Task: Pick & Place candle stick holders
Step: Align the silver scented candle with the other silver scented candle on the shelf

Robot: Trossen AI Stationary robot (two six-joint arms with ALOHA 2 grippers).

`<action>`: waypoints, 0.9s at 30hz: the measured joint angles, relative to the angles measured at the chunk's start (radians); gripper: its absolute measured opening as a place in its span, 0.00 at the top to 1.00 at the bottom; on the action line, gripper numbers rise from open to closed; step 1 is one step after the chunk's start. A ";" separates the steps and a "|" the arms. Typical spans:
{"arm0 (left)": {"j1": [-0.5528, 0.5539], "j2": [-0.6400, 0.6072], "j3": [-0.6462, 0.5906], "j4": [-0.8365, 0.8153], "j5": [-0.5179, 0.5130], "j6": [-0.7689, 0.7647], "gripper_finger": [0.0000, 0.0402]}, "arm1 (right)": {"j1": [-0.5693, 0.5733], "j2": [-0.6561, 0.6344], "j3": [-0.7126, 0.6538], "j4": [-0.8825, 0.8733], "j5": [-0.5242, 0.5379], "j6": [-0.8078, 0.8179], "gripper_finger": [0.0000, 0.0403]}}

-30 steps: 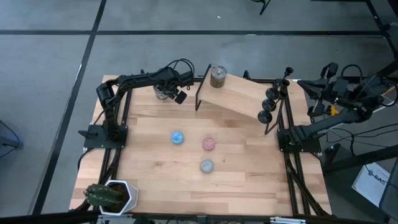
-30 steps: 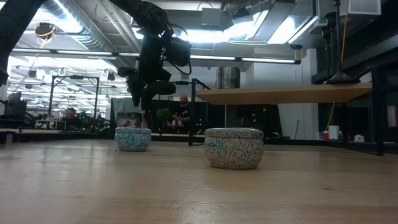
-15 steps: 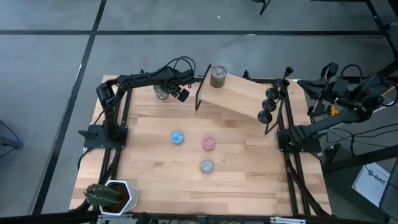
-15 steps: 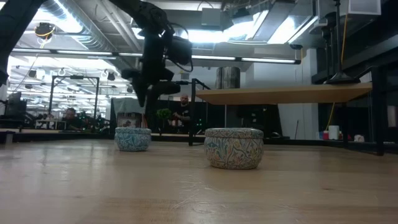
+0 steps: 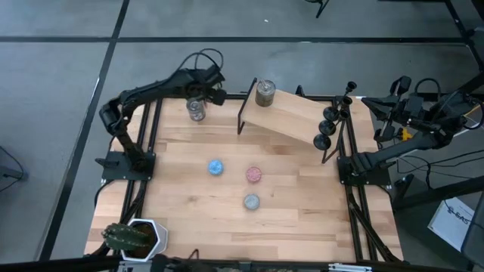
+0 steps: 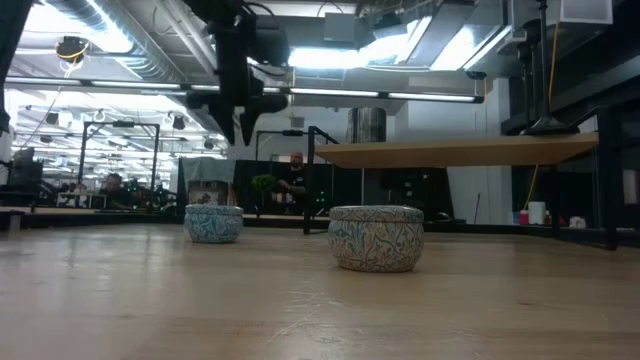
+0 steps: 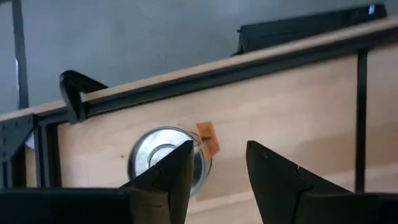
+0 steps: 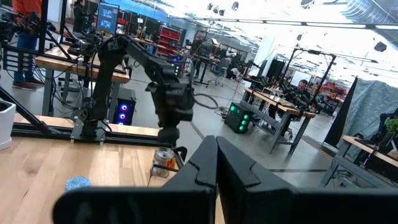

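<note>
Three black candle stick holders (image 5: 333,115) stand in a row at the right end of a raised wooden shelf (image 5: 287,113). My left gripper (image 5: 203,92) hangs open and empty above a shiny metal can (image 5: 197,111) at the table's far left. The left wrist view shows that can (image 7: 163,163) just beyond the fingers, carrying an orange tag. In the low view the left gripper (image 6: 243,118) points down, high over the table. My right gripper (image 8: 215,163) is shut and empty, held level beyond the table's right edge (image 5: 376,106).
A second metal can (image 5: 265,92) stands on the shelf's far left corner. Blue (image 5: 216,167), pink (image 5: 254,174) and grey (image 5: 251,201) round pots stand mid-table. A potted plant (image 5: 136,237) sits at the near left corner. Black frame rails run along the table's sides.
My left gripper has risen from around the metal can and drawn back toward the table's far edge, rolling as it went. Its fingers stand as far apart as before. The can stays upright where it was.
</note>
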 joint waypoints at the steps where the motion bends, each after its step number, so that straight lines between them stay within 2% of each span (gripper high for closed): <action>1: 0.008 -0.006 0.000 -0.003 0.008 -0.013 0.64 | 0.000 0.000 0.000 0.000 0.000 0.000 0.99; 6: 0.024 0.002 0.000 -0.059 0.072 -0.023 0.64 | 0.000 0.000 0.000 0.000 0.000 0.000 0.99; 15: -0.028 0.054 0.000 -0.180 0.124 -0.034 0.64 | 0.000 0.000 0.000 0.000 0.000 0.000 0.99; 22: -0.067 0.069 -0.001 -0.344 0.049 -0.045 0.64 | 0.000 0.000 0.000 0.000 0.000 0.000 0.99; 27: -0.107 0.068 -0.035 -0.324 -0.023 0.006 0.64 | 0.000 0.000 0.000 0.000 0.000 0.000 0.99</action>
